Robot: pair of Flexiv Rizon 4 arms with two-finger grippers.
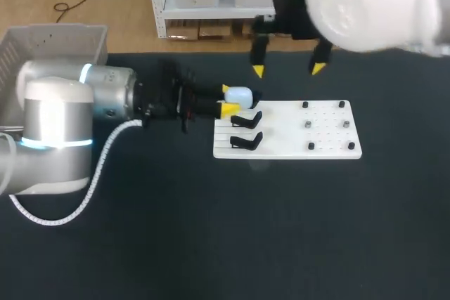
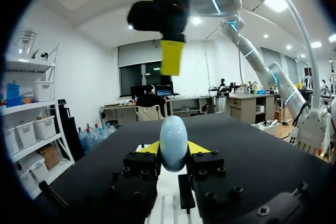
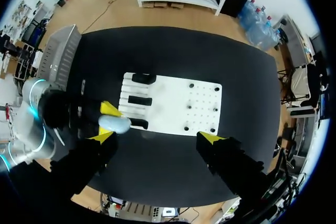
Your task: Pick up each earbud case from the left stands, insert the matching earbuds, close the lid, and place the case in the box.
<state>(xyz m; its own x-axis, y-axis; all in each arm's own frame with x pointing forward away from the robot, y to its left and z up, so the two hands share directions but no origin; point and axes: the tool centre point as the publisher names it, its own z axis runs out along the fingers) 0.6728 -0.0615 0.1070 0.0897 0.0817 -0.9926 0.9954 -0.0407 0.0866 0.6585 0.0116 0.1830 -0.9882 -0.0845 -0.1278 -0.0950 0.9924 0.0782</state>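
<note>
A pale blue, egg-shaped earbud case (image 1: 239,95) sits between the yellow tips of my left gripper (image 1: 228,100), which is shut on it at the far left corner of the white board (image 1: 295,142). The left wrist view shows the case (image 2: 173,142) upright between both fingers, lid closed. Three black stands (image 1: 246,119) lie bare on the board's left part. My right gripper (image 1: 288,69) hangs open over the table behind the board, nothing between its fingers. From the right wrist view the case (image 3: 114,123) lies beside one fingertip of the right gripper (image 3: 156,138).
A grey basket (image 1: 53,43) stands at the far left corner of the table. Small black pegs (image 1: 309,124) stick up from the board's right half. My left arm (image 1: 84,103) lies across the table's left side.
</note>
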